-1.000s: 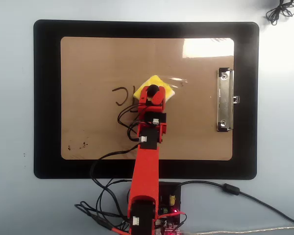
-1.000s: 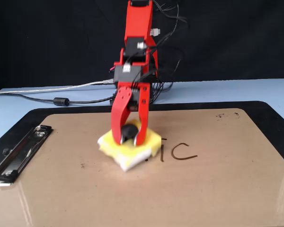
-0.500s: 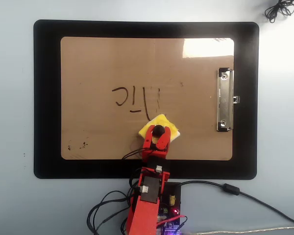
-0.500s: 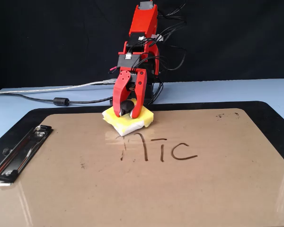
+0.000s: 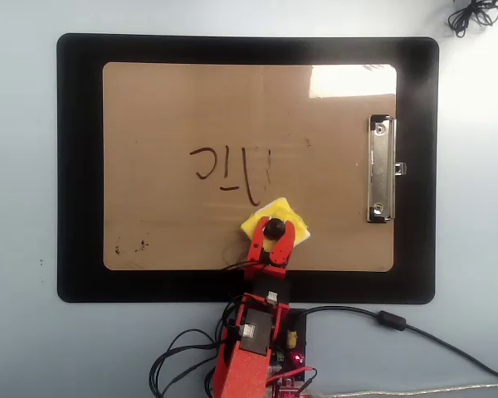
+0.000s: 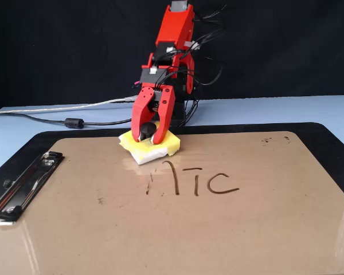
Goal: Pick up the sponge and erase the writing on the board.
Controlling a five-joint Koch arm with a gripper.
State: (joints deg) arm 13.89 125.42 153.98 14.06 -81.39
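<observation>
In the overhead view, going from the left, the writing (image 5: 230,172) sits near the middle of the board (image 5: 149,108), which lies on a black mat (image 5: 79,166) on the table (image 5: 17,166). Just right of and below the strokes, the sponge (image 5: 275,221) lies flat on the board near its lower edge, directly under the red end effector (image 5: 273,229), whose two fingers are clamped on the sponge's black knob. Further right, the silver clip (image 5: 381,170) lies along the board's short edge.
</observation>
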